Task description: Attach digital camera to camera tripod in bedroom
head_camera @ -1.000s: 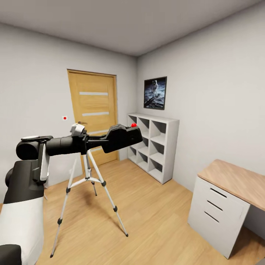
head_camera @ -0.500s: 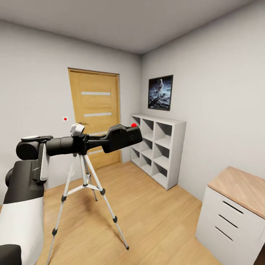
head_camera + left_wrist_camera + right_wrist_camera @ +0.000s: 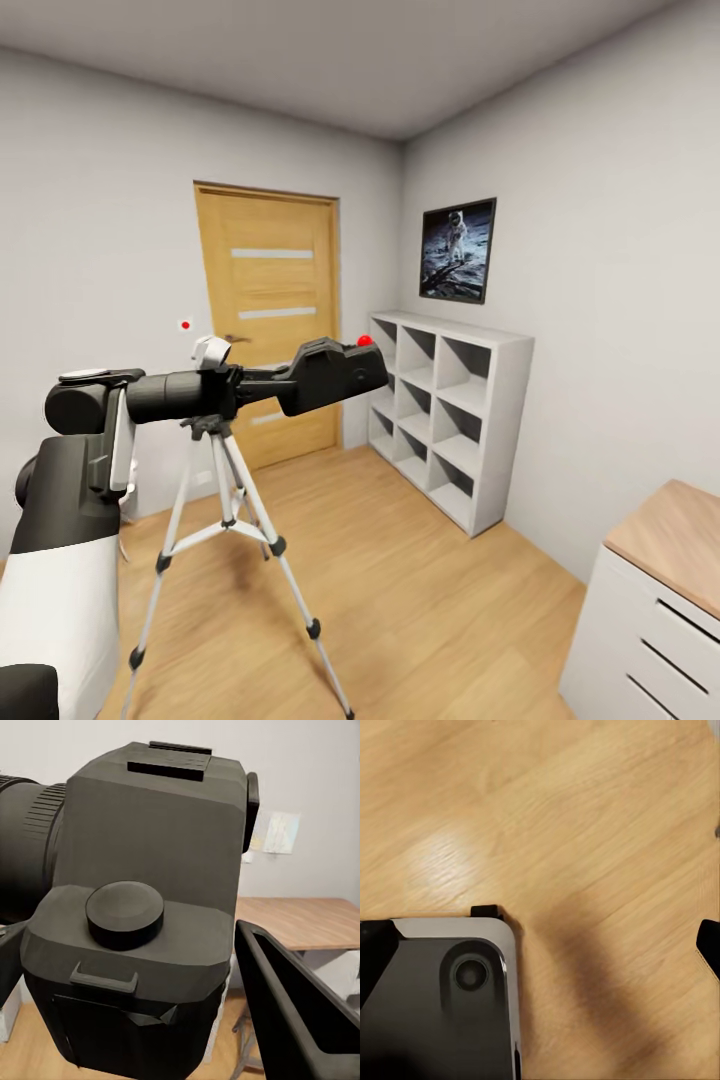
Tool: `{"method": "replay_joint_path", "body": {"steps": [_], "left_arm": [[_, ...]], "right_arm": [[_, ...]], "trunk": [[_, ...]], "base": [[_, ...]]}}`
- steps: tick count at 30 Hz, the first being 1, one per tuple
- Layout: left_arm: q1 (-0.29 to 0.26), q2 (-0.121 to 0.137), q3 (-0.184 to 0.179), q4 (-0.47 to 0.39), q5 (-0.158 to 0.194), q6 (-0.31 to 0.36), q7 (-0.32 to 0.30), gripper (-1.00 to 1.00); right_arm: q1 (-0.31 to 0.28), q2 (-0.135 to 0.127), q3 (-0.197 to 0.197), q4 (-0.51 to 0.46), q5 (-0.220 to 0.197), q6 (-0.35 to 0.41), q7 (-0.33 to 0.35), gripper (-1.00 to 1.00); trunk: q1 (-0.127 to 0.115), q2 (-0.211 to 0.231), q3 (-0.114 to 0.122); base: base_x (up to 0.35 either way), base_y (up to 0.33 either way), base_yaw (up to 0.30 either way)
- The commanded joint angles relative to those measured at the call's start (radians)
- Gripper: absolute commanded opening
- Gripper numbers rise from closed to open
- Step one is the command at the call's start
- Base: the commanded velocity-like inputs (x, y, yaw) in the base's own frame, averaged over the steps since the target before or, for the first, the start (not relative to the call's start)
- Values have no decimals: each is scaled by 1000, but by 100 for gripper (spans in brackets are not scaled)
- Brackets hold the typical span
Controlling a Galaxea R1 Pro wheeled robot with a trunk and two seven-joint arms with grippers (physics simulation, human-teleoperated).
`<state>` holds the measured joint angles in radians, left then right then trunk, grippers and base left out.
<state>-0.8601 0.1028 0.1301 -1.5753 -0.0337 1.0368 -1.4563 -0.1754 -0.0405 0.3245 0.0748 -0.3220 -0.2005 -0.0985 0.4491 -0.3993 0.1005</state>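
Digital camera (image 3: pixel 330 375) sits clenched in your left pincer (image 3: pixel 225 967), red button up, held out level at the end of the outstretched left arm. It is still well short of the camera tripod (image 3: pixel 225 520), which stands on the wood floor (image 3: pixel 420 580) before the wooden door (image 3: pixel 270 320). Your right pincer is open and empty.
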Motion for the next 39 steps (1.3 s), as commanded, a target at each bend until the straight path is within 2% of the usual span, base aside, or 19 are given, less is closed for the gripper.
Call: {"method": "replay_joint_path", "body": {"steps": [1,15,31,39], "left_arm": [[0,0,0,0,-3,10,-7,-100],[-1,-2,0,0,-3,10,-7,-100],[0,-2,0,0,-3,10,-7,-100],[0,-2,0,0,-4,10,-7,-100]], "right_arm": [[-1,1,8,3,-8,-6,0,100],[-1,1,8,3,-8,-5,0,100],[-1,1,8,3,-8,-6,0,100],[-1,1,8,3,-8,-6,0,100]], "trunk": [[1,-1,0],[1,-1,-4],[1,-1,-4],[1,-1,-4]], "base": [[327,-113,2],[309,-186,126],[289,-210,25],[284,-212,215]]}}
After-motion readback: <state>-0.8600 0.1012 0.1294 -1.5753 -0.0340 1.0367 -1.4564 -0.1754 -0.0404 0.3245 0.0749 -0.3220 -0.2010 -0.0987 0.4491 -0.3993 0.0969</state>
